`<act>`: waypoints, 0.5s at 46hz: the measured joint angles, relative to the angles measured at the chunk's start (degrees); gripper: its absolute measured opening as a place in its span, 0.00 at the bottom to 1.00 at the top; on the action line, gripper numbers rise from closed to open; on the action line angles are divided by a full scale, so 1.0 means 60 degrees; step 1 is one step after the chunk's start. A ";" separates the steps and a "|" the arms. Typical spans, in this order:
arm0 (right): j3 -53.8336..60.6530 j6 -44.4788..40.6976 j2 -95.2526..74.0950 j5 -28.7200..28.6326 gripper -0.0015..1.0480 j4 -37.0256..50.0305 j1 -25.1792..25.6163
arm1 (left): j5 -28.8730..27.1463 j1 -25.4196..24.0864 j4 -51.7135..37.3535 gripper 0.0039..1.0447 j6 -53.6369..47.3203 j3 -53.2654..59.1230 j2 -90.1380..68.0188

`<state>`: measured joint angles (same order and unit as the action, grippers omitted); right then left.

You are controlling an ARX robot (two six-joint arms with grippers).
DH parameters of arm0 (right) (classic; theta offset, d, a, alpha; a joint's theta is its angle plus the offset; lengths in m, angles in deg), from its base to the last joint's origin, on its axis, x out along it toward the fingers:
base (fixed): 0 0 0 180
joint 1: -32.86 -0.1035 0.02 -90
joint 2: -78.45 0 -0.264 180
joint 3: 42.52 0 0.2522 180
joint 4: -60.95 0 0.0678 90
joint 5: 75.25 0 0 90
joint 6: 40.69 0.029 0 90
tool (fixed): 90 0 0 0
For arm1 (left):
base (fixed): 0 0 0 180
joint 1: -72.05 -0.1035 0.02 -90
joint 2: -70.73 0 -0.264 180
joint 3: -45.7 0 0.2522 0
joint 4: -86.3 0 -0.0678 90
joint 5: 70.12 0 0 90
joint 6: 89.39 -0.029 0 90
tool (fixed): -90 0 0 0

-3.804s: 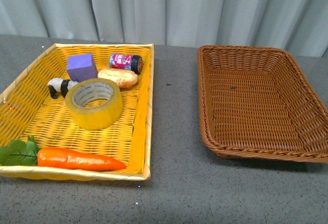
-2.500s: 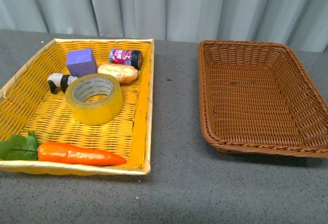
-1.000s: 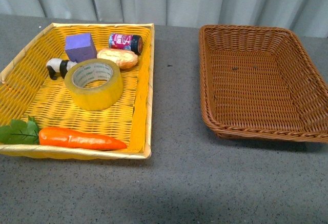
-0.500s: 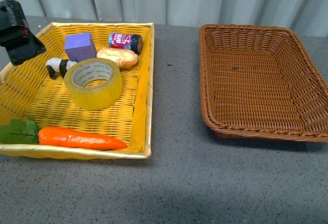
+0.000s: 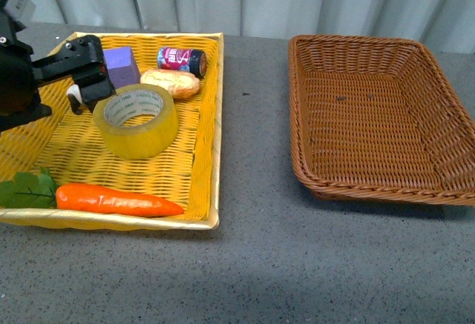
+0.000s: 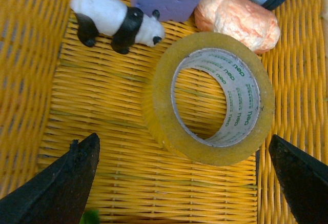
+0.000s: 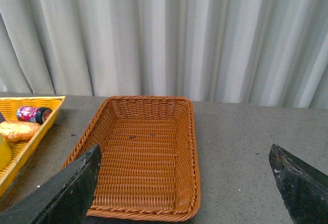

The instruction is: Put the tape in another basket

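Tape (image 6: 160, 106) beside panda (image 6: 115, 21) and bread (image 6: 237, 19), left gripper (image 6: 182, 144) wide above it, right gripper (image 7: 184, 152) wide

Left gripper (image 6: 182, 144) and right gripper (image 7: 184, 155) hold fingers (image 6: 66, 183) apart.

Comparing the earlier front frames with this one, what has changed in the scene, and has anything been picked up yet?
The left gripper has come in from the left and now hangs open over the yellow basket, close to the tape. It holds nothing. The tape, the carrot and the other items lie where they were, and the brown basket is still empty.
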<state>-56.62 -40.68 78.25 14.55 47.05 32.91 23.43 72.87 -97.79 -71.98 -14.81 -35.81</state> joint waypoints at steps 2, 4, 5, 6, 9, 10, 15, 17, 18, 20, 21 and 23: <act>0.0000 0.0000 0.0000 -0.0004 0.91 0.0000 0.0000 | -0.0007 0.0073 0.0044 0.94 -0.0051 -0.0186 -0.0259; 0.0000 0.0000 0.0000 0.0000 0.91 0.0000 0.0000 | -0.0007 0.0113 0.0058 0.94 -0.0095 -0.0364 -0.0514; 0.0000 0.0000 0.0000 0.0000 0.91 0.0000 0.0004 | -0.0015 0.0117 0.0058 0.94 -0.0109 -0.0426 -0.0619; 0.0000 0.0000 0.0000 0.0000 0.91 0.0000 0.0000 | -0.0022 0.0120 0.0062 0.94 -0.0120 -0.0528 -0.0765; 0.0000 0.0000 0.0000 0.0000 0.91 0.0000 0.0000 | -0.0076 0.0113 0.0106 0.94 -0.0138 -0.0761 -0.1082; 0.0000 0.0000 0.0000 0.0000 0.91 0.0000 0.0000 | -0.0084 0.0098 0.0135 0.94 -0.0138 -0.0863 -0.1206; 0.0000 0.0000 0.0000 -0.0004 0.91 0.0000 0.0000 | -0.0160 0.0040 0.0193 0.94 -0.0138 -0.1144 -0.1545; 0.0000 0.0000 0.0000 -0.0004 0.91 0.0000 0.0000 | -0.0157 0.0011 0.0240 0.94 -0.0138 -0.1239 -0.1654; 0.0000 0.0000 0.0000 -0.0004 0.91 0.0000 0.0000 | -0.0149 0.0000 0.0284 0.94 -0.0138 -0.1308 -0.1716; 0.0000 0.0000 0.0000 -0.0004 0.91 0.0000 0.0000 | -0.0135 -0.0015 0.0379 0.94 -0.0160 -0.1432 -0.1840; 0.0000 0.0000 0.0000 0.0000 0.91 0.0000 0.0004 | -0.0120 -0.0022 0.0419 0.94 -0.0168 -0.1475 -0.1880; 0.0000 0.0000 0.0000 0.0000 0.91 0.0000 0.0000 | -0.0120 -0.0033 0.0495 0.94 -0.0171 -0.1570 -0.1985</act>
<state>-56.62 -40.68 78.25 14.55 47.05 32.91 22.71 72.68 -94.81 -73.01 -24.23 -47.72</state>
